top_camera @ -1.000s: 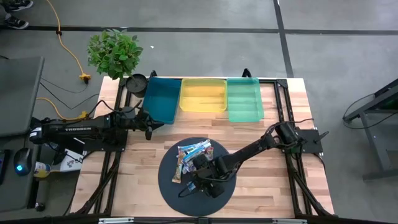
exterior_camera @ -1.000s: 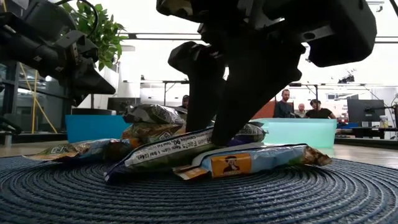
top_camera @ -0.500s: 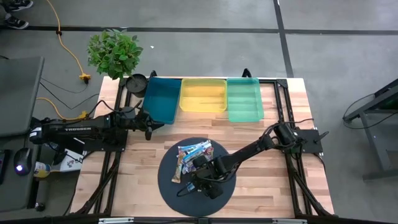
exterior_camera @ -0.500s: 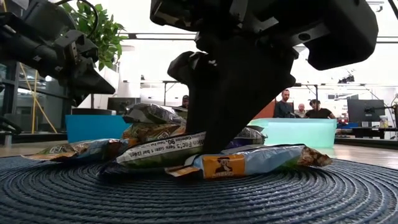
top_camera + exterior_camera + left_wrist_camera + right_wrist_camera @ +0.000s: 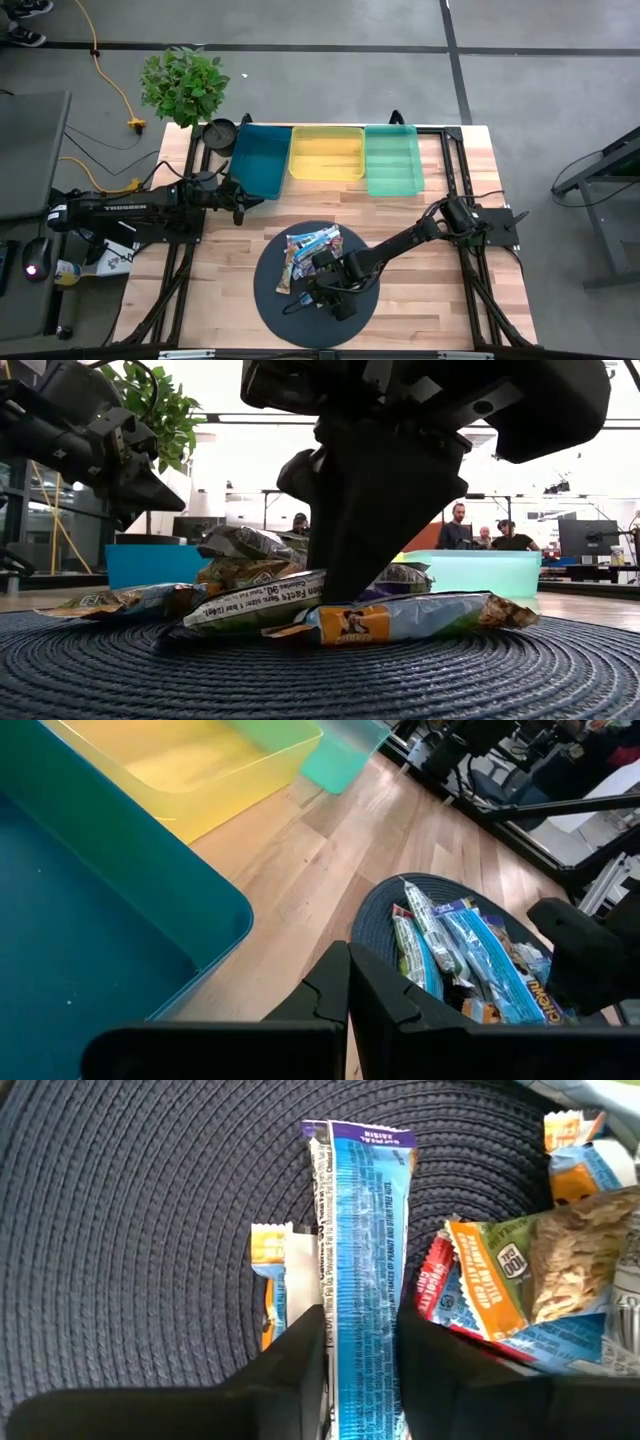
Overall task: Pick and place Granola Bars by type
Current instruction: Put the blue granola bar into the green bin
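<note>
Several granola bars lie heaped on a dark round woven mat [image 5: 270,300]. My right gripper [image 5: 322,290] stands over the near side of the heap, shut on a blue bar with a purple end [image 5: 360,1210]. In the low view this bar [image 5: 260,605] shows its silver printed side. An orange-ended bar [image 5: 272,1280] lies under it, and green and red bars [image 5: 520,1270] lie beside it. My left gripper [image 5: 238,200] hangs shut beside the blue bin [image 5: 262,160], holding nothing. My right gripper pinches the blue bar between its two fingers, one on each long edge [image 5: 335,1330], so the fingers lie across it. They come from above, pointing down [image 5: 350,575]. The bar is tilted, its lower end [image 5: 200,622] close to the mat and over the orange-ended bar [image 5: 345,622].
A blue, a yellow [image 5: 326,153] and a green bin [image 5: 392,160] stand side by side along the table's far edge. A potted plant [image 5: 183,85] is at the far left corner. Bare wood lies between mat and bins. People sit in the room behind [image 5: 460,525].
My right gripper's fingers have closed together on the blue bar. The bar has not been lifted: the part in the fingers still lies on the heap, and its other end has stayed low by the mat. The left arm has kept still.
</note>
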Tool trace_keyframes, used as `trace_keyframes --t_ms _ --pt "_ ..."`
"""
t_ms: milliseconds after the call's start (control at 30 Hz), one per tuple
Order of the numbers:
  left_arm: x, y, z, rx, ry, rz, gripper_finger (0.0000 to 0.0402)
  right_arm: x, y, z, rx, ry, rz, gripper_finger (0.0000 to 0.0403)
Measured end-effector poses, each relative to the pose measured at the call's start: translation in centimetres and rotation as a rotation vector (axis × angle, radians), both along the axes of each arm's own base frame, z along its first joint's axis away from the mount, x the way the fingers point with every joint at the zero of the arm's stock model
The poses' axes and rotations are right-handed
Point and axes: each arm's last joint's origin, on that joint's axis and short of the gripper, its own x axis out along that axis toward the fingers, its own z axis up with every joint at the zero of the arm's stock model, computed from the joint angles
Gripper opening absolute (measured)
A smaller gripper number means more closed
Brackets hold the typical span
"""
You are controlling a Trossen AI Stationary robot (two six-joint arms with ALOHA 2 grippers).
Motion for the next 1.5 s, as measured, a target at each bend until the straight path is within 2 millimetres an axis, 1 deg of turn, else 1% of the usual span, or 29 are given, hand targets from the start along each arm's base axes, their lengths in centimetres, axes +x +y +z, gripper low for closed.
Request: trace_keyframes --t_ms 200,300,433,600,767,867,967,1133,1300,1500 --pt "0.0 0.0 0.0 0.0 0.0 0.0 0.0 0.3 0.2 0.4 0.044 -0.021 -0.029 0.0077" --pt "0.0 0.0 0.0 0.0 0.0 0.0 0.0 0.7 0.1 1.3 0.075 -0.036 -0.031 0.0075" --pt "0.0 0.0 0.0 0.0 0.0 0.0 0.0 1.7 -0.5 2.8 0.193 -0.034 -0.073 0.0075" --pt "0.0 0.0 0.0 -0.003 -0.001 -0.01 0.0 2.9 -1.7 4.8 0.431 0.018 -0.07 0.0075" --pt "0.0 0.0 0.0 -0.003 -0.001 -0.01 0.0 4.3 -3.4 6.7 0.783 0.096 -0.01 0.0075" --pt "0.0 0.0 0.0 -0.006 -0.001 -0.009 0.0 5.4 -4.5 8.0 0.98 0.115 0.026 0.0075" --pt "0.0 0.0 0.0 -0.023 -0.004 -0.003 0.0 6.4 -5.4 9.5 1.097 0.044 0.079 0.0075" --pt "0.0 -0.1 0.0 -0.032 -0.006 -0.02 0.0 7.4 -6.2 12.1 1.196 -0.159 0.152 0.0075" --pt "0.0 -0.1 0.0 -0.039 -0.007 -0.038 0.0 7.9 -7.3 14.0 1.242 -0.338 0.189 0.0075" --pt "0.0 -0.1 0.0 -0.04 -0.007 -0.039 0.0 8.0 -8.6 15.9 1.245 -0.624 0.214 0.0075"
